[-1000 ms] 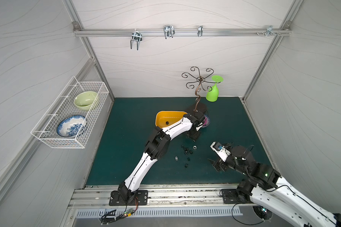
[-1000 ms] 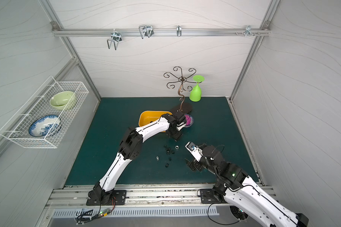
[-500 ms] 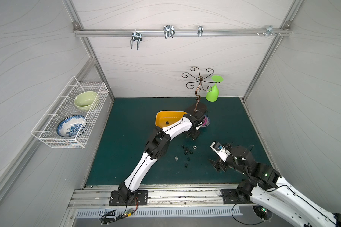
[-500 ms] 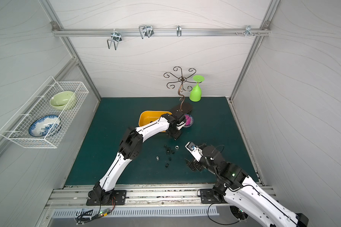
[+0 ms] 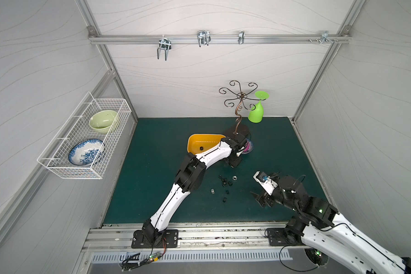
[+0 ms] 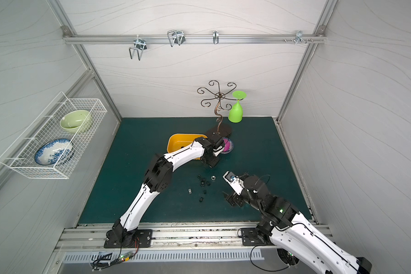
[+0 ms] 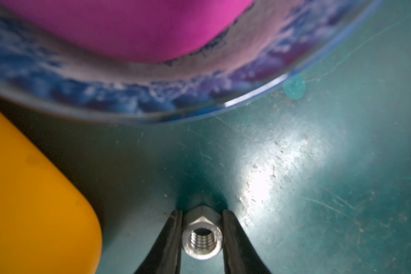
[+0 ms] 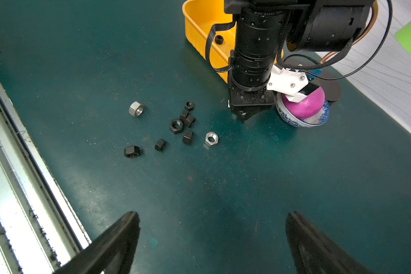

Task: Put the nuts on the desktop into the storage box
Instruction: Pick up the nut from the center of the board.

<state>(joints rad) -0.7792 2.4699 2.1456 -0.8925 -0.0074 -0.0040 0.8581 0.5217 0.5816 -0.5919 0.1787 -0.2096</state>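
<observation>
The left gripper is low over the flat dark teal-green desktop. Its 2 thin black fingers pinch 1 small shiny silver metal hex nut, with 1 finger on each flat side. The nut looks like it is off the desktop, so I think this is the lift step.

Next the arm needs to lift the nut higher, keep the squeeze, carry it over the rim and let go. The shallow yellow-orange plastic storage box is just beside the fingers, so the trip is short. A round blue-and-white bowl with a pink ball is close past the fingertips, so the lift should not bump it. 1 black nut lies in the box already.

The right gripper has its fingers spread wide with nothing between them. 9 loose little nuts, 7 black and 2 silver, lie well past its fingertips.

The desktop is scratched and dusty, with a bright shiny spot near the left fingers. The room has white walls, a white wire basket, a grey metal rail with hooks, a curly brown metal stand and an upside-down green plastic cup.
</observation>
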